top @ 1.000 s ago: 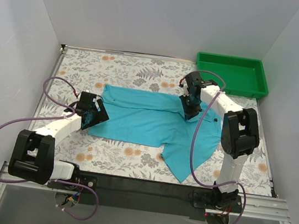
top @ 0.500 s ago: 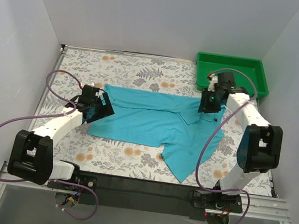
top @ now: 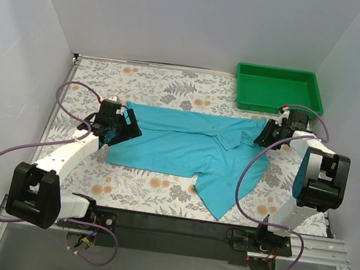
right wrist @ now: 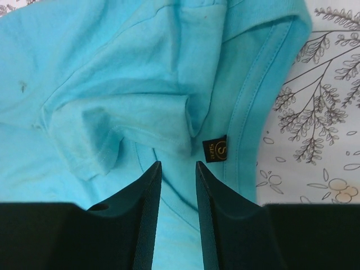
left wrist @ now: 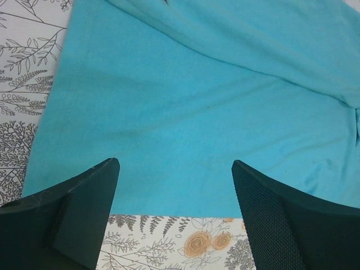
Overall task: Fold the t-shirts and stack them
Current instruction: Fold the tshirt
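The turquoise t-shirt [top: 185, 142] lies spread across the floral table, with one sleeve hanging towards the front edge. My right gripper [top: 265, 132] is at the shirt's right end by the collar. In the right wrist view its jaws [right wrist: 178, 166] stand nearly closed, empty, just above the cloth [right wrist: 112, 73] near a black size label [right wrist: 215, 149]. My left gripper [top: 126, 127] is at the shirt's left end. In the left wrist view it [left wrist: 174, 169] is wide open and empty, low over the shirt's edge [left wrist: 197, 84].
A green plastic tray [top: 277, 88] stands at the back right corner, just beyond the right arm. White walls close in the table on three sides. The floral cloth [top: 160, 85] shows bare behind the shirt and along the front [top: 139, 190].
My right gripper has moved right, over the shirt's right end. The left gripper shifted slightly right onto the shirt's left end.
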